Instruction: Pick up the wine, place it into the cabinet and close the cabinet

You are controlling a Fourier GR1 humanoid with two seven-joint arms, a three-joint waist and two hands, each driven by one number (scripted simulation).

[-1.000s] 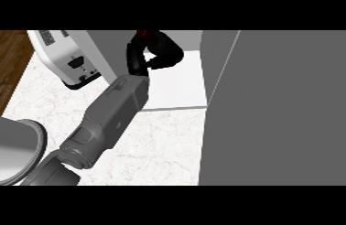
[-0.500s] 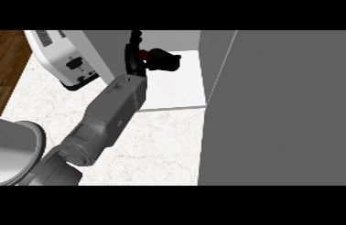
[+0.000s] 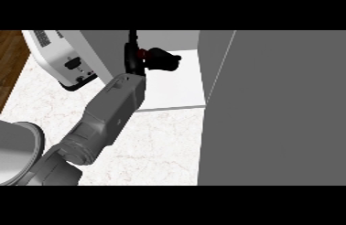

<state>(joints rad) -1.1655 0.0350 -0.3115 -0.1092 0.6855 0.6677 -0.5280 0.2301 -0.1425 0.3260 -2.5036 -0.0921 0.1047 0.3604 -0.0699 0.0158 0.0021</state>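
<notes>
While most of the right side is filled by a tall grey cabinet door (image 3: 283, 109) standing open, the pale cabinet floor (image 3: 174, 84) is seen just left of it, above a white marbled counter (image 3: 162, 141). A grey forearm (image 3: 108, 114) is stretched up from the lower left into the cabinet opening. A white toaster (image 3: 64, 59) is set at the upper left of the counter. At the forearm's end, the left hand (image 3: 161, 58) is curled round the wine (image 3: 140, 53), of which only a dark neck and a red patch are shown; the bottle is held inside the cabinet, above its floor. Glass is judged heavy, smooth, slippery and breakable, so it is best gripped round the body. The right hand is not shown.
</notes>
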